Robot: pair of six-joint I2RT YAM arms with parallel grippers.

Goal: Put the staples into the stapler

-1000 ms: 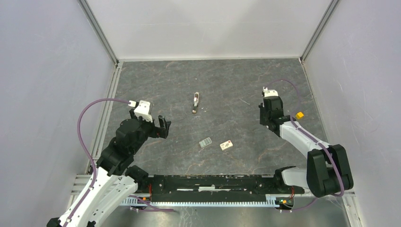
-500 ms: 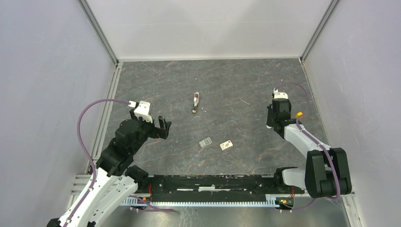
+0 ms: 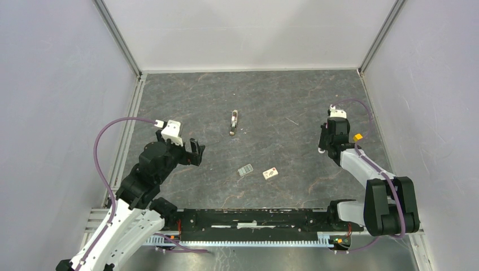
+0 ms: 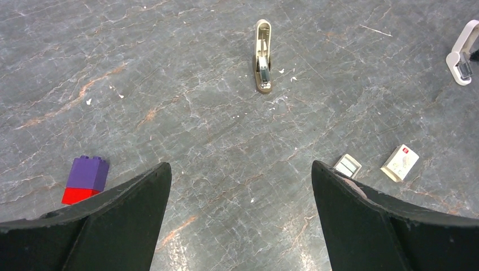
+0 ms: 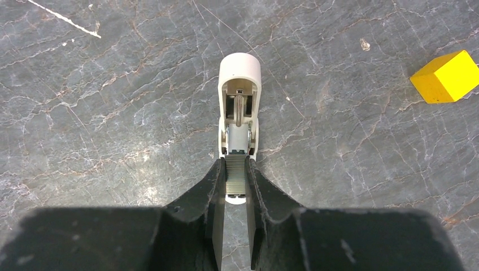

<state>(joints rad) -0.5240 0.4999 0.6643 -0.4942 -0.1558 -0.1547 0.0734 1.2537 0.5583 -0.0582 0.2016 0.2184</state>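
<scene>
The right gripper point(image 5: 235, 167) is holding a strip of staples at the open white stapler point(image 5: 239, 69), while the grey staple strip point(image 3: 245, 170) and staple box point(image 3: 270, 174) are lying rightward of the nearer, wide-spread left gripper point(image 4: 240, 166).

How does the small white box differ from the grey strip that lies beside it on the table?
Colour: the white box has red print on its top, while the grey strip is plain grey with a pale edge. Thickness: the box shows a side wall and seems thicker; the strip looks thinner. Place: in the top view the box lies right of the strip, with a gap between them. Both are small, rectangular and lie flat and untouched on the table.
</scene>
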